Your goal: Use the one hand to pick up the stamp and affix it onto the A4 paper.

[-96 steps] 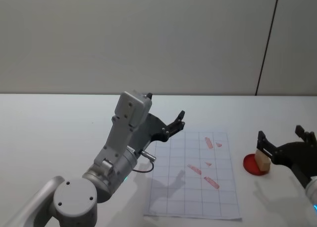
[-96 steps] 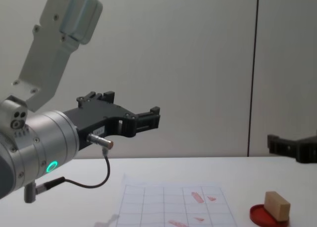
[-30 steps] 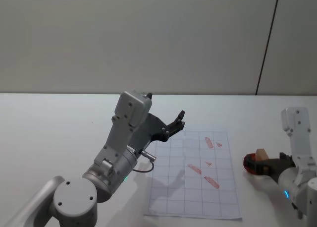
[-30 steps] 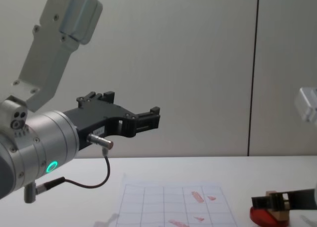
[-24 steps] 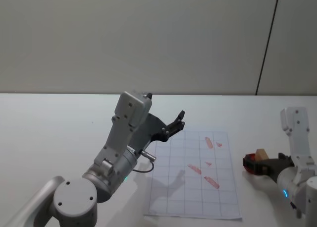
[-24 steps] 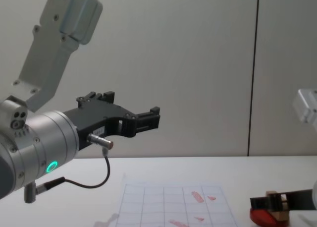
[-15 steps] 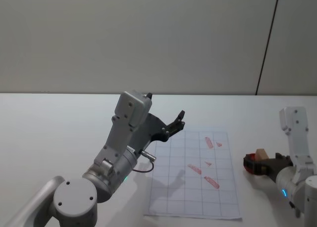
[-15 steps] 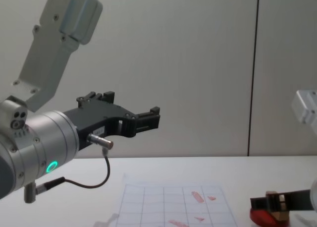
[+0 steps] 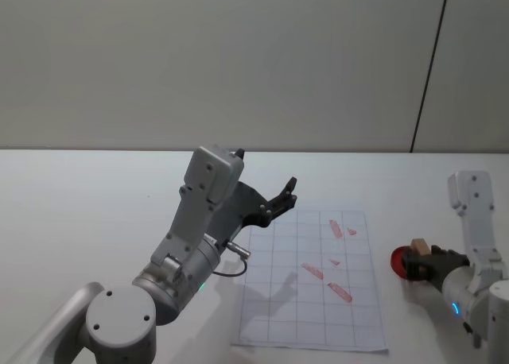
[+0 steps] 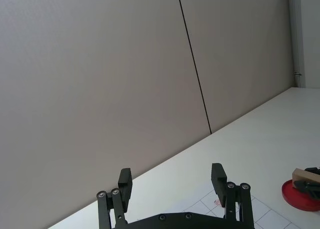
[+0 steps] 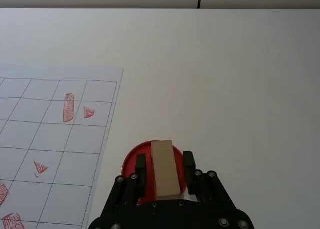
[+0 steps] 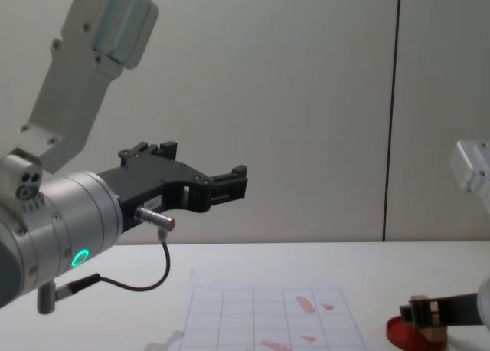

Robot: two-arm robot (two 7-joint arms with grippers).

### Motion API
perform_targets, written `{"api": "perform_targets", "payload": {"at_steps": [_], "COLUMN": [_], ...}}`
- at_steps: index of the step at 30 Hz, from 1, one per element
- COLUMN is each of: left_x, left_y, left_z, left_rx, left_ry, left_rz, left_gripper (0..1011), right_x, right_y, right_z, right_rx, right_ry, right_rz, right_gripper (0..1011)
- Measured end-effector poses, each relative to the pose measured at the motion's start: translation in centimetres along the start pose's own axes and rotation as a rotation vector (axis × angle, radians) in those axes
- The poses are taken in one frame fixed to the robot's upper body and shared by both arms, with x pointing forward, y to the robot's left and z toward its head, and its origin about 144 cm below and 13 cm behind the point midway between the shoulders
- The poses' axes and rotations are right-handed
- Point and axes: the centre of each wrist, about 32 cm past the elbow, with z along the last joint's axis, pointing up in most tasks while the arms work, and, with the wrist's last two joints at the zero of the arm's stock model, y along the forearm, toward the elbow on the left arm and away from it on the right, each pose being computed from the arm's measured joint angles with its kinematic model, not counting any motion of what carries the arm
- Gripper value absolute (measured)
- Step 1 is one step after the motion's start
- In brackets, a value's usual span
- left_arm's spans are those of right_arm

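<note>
Grasp step: small tan wooden stamp, on round red ink dish at head view's lower right, right gripper still closing around it. Lift toward gridded white A4 paper is needed next. Left gripper parked mid-frame, jaws spread.

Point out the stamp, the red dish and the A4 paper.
stamp (image 11: 164, 169), right wrist view, top face of the block.
red dish (image 11: 131, 160), right wrist view, exposed rim.
A4 paper (image 9: 302, 320), head view, bare grid square.

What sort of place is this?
Probably a robot test lab: bare white table, plain grey wall, the right gripper around the stamp beside the red-marked A4 paper, the left gripper held raised nearby.
</note>
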Motion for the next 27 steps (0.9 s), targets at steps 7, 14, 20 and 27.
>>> {"api": "perform_targets", "payload": {"at_steps": [7,14,20,27], "left_x": [0.00,0.00,0.00,0.00], "left_y": [0.00,0.00,0.00,0.00], "left_z": [0.00,0.00,0.00,0.00], "left_rx": [0.000,0.000,0.000,0.000], "left_ry": [0.000,0.000,0.000,0.000], "left_rz": [0.000,0.000,0.000,0.000], "left_gripper": [1002,1002,1002,1002], "right_x": [0.00,-0.02,-0.03,0.01], "right_y": [0.03,0.05,0.06,0.16], "right_z": [0.00,0.01,0.01,-0.10], "right_rx": [-0.001,-0.001,-0.001,-0.005], "right_ry": [0.001,0.001,0.001,0.001], "right_rz": [0.001,0.001,0.002,0.000], "right_gripper": [260,220,220,220]}}
